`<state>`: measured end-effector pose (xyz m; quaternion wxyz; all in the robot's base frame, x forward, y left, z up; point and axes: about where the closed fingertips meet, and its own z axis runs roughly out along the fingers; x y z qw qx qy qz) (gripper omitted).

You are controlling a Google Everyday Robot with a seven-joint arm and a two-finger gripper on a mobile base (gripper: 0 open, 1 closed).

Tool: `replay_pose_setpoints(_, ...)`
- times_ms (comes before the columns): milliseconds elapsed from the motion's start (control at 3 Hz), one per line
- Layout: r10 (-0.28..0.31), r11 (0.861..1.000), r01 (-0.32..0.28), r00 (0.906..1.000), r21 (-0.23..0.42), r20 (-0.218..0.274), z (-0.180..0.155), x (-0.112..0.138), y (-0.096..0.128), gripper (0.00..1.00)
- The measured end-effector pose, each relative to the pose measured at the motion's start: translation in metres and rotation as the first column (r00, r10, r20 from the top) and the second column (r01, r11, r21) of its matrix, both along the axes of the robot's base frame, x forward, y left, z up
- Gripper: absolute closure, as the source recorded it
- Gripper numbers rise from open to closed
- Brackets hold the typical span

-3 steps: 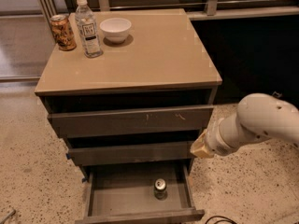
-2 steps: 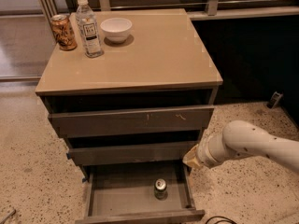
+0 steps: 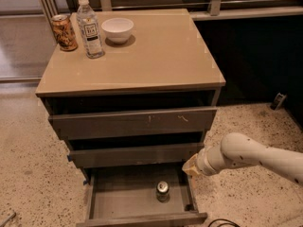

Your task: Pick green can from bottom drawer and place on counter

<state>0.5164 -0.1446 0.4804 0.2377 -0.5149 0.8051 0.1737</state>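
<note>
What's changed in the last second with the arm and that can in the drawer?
The arm swung down and leftward, bringing the pincer lower, to the right edge of the open bottom drawer, above and right of the green can. Nothing was taken hold of or let go. The green can, the drawer, and the brown can, bottle and bowl on the counter stayed put.

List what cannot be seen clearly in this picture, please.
1. The gripper, beside the right wall of the bottom drawer, camera view: its front end is small and blurred.
2. The green can in that drawer: seen from above, its side is mostly hidden.
3. The arm: cut off by the right edge.
</note>
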Motion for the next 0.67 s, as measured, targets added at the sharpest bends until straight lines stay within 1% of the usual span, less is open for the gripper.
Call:
replay_pose_setpoints(333,-0.012,1.000,0.012,0.9999,0.002,-0.004,-0.050,0.000,-0.009,1.00)
replay_pose_setpoints(667,-0.012,1.000,0.012,0.9999,-0.004,0.012,-0.132,0.014,-0.021,1.00)
